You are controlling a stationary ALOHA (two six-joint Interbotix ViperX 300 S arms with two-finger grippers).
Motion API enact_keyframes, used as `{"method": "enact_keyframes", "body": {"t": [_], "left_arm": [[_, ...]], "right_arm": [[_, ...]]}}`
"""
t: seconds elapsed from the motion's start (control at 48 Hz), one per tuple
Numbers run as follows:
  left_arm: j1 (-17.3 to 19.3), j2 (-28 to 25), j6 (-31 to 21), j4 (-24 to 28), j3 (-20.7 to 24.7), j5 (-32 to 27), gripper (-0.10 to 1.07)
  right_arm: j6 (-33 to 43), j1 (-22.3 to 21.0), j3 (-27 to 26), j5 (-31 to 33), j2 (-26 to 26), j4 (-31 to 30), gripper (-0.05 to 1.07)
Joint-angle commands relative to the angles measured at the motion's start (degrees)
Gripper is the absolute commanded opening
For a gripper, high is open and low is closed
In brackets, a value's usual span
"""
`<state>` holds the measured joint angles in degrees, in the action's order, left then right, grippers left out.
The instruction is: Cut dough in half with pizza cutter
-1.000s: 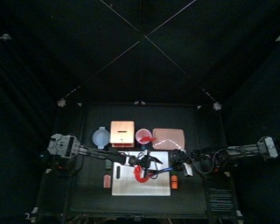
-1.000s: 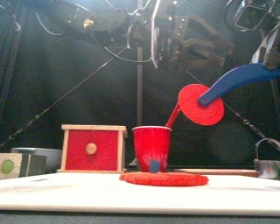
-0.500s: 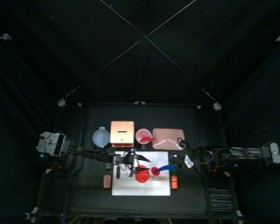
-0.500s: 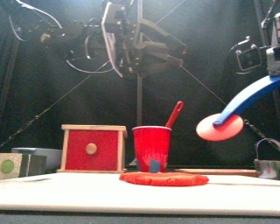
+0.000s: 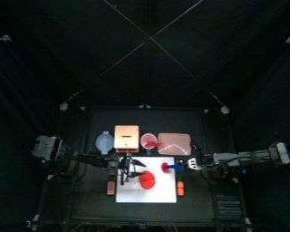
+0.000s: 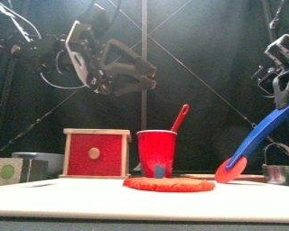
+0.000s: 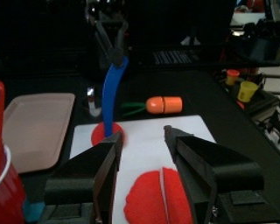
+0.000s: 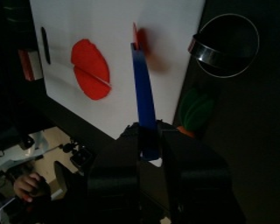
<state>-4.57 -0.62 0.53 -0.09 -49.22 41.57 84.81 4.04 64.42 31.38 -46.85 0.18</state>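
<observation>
Since a second before, the cutter (image 6: 258, 135) had swung down from mid-air to the board's right side, beside the dough (image 6: 169, 184). From above, the dough (image 5: 149, 181) lay mid-board (image 5: 133, 194). The left gripper (image 7: 140, 149) hung wide open and empty; the right gripper (image 8: 150, 136) pinched the blue handle's end. The dough looked soft, so a firm grip near the wheel would likely suit.

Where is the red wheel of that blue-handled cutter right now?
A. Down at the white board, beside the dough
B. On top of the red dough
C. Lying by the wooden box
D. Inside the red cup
A: the pizza cutter slants down from the right gripper, its wheel at the white board beside the dough, not on it.
</observation>
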Motion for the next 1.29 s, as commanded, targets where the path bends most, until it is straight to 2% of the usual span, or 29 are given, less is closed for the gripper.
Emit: {"method": "enact_keyframes", "body": {"t": [0.0,0.146,0.354,0.583,0.812,0.938,1.125,1.271], "left_arm": [[0.2,1.7,0.1,0.0,-0.5,1.0,0.8],[0.4,2.7,0.1,0.8,-2.2,1.1,0.8],[0.5,4.5,0.1,1.2,-4.0,1.1,0.8],[0.6,4.9,0.1,1.3,-4.8,1.2,0.8],[0.6,5.1,0.0,1.4,-5.0,1.2,0.8],[0.5,5.2,0.0,1.4,-4.9,1.2,0.8],[0.5,5.8,0.0,1.3,-4.9,1.3,0.8],[0.5,7.6,-0.1,0.7,-6.0,1.3,0.8]], "right_arm": [[6.4,3.5,-1.9,0.1,2.7,-4.1,0.41],[18.2,9.3,-3.4,-0.4,6.9,-8.5,0.47],[26.5,14.6,-5.8,-2.5,13.1,-11.0,0.68],[27.1,15.9,-9.4,-5.1,21.0,-11.9,0.89],[27.2,16.0,-10.7,-8.1,23.3,-14.4,0.9],[26.5,16.5,-11.9,-7.6,24.3,-15.9,0.9],[26.4,16.3,-11.3,-7.1,23.1,-26.9,0.9],[25.1,16.1,-10.6,-7.1,19.9,-42.1,0.9]]}}
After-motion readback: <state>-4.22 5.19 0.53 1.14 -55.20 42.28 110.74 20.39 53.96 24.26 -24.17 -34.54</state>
